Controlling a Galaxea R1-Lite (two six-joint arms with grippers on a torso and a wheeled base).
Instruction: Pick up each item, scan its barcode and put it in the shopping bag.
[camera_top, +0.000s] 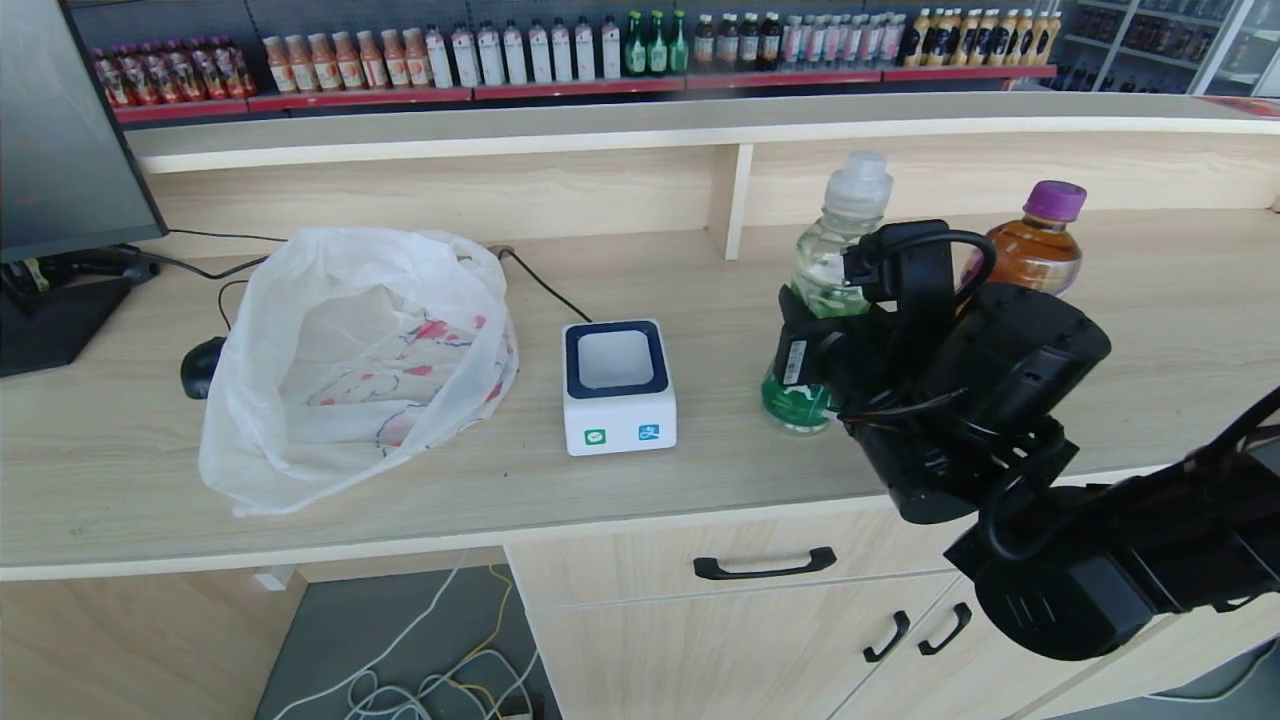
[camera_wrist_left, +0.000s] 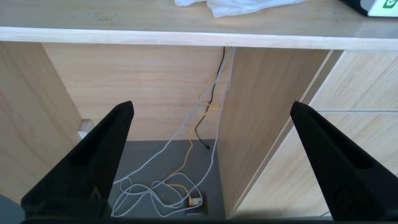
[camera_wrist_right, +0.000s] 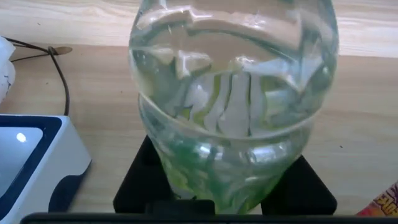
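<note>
Right gripper (camera_top: 805, 350): clenched around the middle of a clear plastic bottle with a green label and a pale cap (camera_top: 835, 250), one black finger (camera_wrist_right: 140, 186) on each side.
Clear bottle: upright, in the right half of the light wooden worktop (camera_top: 700, 290), nearer its front edge than its back.
Amber bottle with purple cap (camera_top: 1035, 250): upright just behind the gripper, toward the back edge.
White box scanner with a dark-blue-framed window (camera_top: 618, 385): mid worktop, beside the clear bottle on its left, apart from it.
White plastic shopping bag (camera_top: 350, 360): open, slumped in the left half, reaching close to the front edge.
Black mouse (camera_top: 200, 367): just beside the bag, toward the left edge.
Left gripper (camera_wrist_left: 211, 162): released, fingers wide apart, low before the front edge, facing cables (camera_wrist_left: 180, 180) under the worktop.
</note>
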